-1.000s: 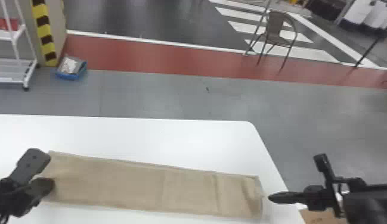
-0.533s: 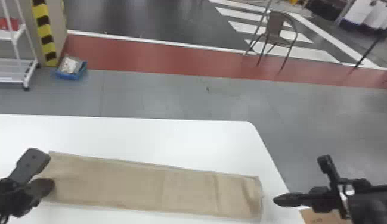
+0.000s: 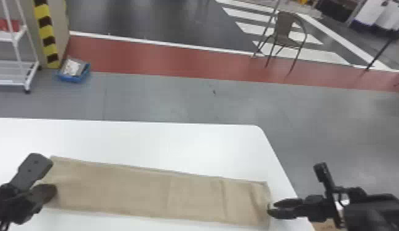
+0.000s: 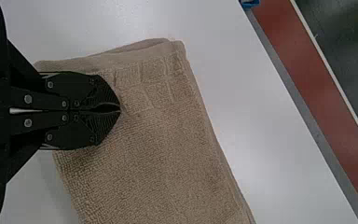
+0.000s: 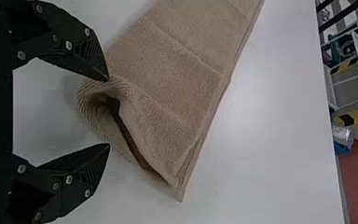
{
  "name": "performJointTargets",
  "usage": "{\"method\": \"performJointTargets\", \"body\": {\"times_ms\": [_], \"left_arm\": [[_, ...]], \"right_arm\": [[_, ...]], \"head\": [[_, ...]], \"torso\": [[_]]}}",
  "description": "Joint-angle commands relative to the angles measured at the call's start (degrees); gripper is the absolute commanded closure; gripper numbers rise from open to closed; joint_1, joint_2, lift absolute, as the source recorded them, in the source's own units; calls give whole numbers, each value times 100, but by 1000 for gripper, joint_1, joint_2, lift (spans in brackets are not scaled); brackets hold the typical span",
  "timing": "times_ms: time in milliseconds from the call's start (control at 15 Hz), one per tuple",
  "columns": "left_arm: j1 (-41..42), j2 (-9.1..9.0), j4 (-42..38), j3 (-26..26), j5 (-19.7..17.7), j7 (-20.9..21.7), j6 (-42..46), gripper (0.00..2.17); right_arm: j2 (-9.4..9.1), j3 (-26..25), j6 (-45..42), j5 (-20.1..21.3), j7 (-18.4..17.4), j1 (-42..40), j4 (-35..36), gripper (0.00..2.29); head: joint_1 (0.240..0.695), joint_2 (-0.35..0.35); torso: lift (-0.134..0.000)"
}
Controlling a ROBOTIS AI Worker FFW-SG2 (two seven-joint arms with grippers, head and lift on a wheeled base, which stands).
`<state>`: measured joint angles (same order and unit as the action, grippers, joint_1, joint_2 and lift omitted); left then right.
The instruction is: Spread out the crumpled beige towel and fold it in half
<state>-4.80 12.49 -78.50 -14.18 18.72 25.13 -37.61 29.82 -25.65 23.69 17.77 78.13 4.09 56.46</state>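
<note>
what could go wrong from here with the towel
The open right end effector could close on only the upper layer, since the towel gapes at the end near its fingers; the layers might then slide apart. That end is also puckered, so a fold started there may come out uneven.

Right gripper (image 3: 294,188) shifted left; fingertip now at right end of towel (image 3: 146,190), earlier gap gone.
</note>
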Motion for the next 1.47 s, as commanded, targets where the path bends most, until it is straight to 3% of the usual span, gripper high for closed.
{"method": "performJointTargets", "body": {"times_ms": [0,67,133,200,600,867,933,1000,1133,1200,1267,1400], "left_arm": [[14,-10,2,-15,0,9,-32,1531],[14,-10,2,-15,0,9,-32,1531],[14,-1,2,-15,0,0,-15,1531],[14,-1,2,-6,0,0,-32,1531],[23,25,-16,38,0,9,-50,1531],[-12,-10,-7,11,0,9,-32,1534],[-12,-10,-7,20,0,9,-32,1531],[-12,-10,2,20,0,9,-32,1531],[5,16,11,20,-18,9,-15,1534],[32,34,2,38,-53,9,3,1534],[58,43,-16,47,-70,9,3,1531],[75,51,-7,64,-79,18,55,1531]], "right_arm": [[-90,51,0,7,19,13,40,643],[-99,95,35,-19,19,30,49,886],[-108,130,88,-10,19,65,49,1362],[-108,174,106,-2,19,101,40,1679],[191,-168,123,-116,19,48,40,1723],[253,-283,106,-195,19,-110,58,1720],[209,-291,53,-212,19,-172,93,1578],[165,-300,-35,-221,19,-260,137,1133],[42,-371,-299,-221,19,-392,163,1214],[-46,-573,-474,-230,19,-550,269,1025],[-134,-748,-703,-362,19,-743,427,637],[-248,-1126,-1353,-617,19,-1051,506,390]], "head": [[695,-350],[695,-350],[695,-346],[695,-338],[695,-347],[695,-350],[695,-350],[695,-350],[695,-350],[695,-350],[695,-350],[695,-350]], "torso": [[0],[0],[0],[0],[0],[0],[0],[0],[0],[0],[0],[0]]}}
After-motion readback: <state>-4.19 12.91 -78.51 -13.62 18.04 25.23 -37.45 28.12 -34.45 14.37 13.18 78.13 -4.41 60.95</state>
